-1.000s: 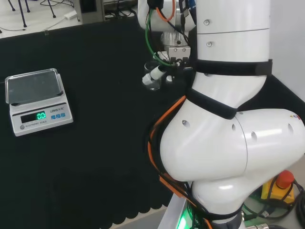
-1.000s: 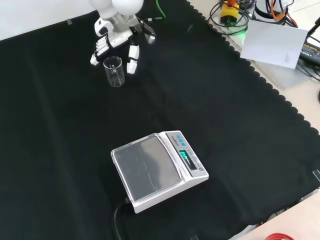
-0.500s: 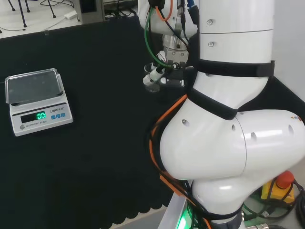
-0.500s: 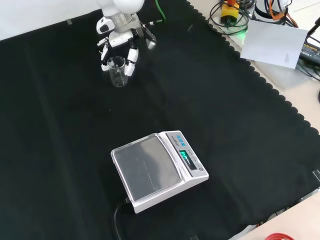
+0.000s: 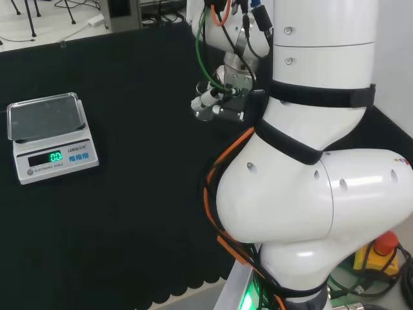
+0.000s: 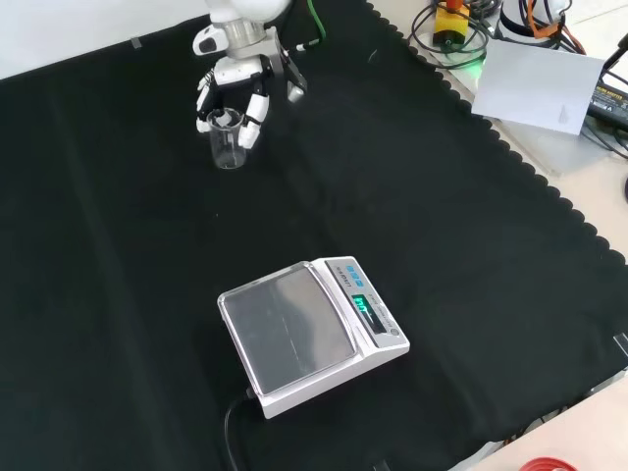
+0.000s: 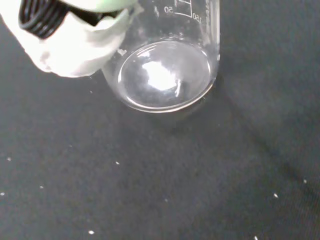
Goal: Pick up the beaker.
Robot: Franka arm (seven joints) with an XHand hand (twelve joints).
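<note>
My hand (image 6: 238, 80) reaches down from the top of the front view, fingers (image 6: 254, 120) curled around the upper part of the beaker (image 6: 225, 143), closing on its rim. In the wrist view a white finger (image 7: 80, 45) lies against the beaker's wall. A scale (image 6: 312, 334) sits nearest the front camera, well apart at about 5 o'clock from the beaker, on the black cloth (image 6: 471, 245). The beaker is clear glass, upright, with printed marks on its wall and nothing visible inside.

The hand's (image 6: 238, 83) fingers (image 6: 251, 130) have closed around the beaker (image 6: 226, 143).
</note>
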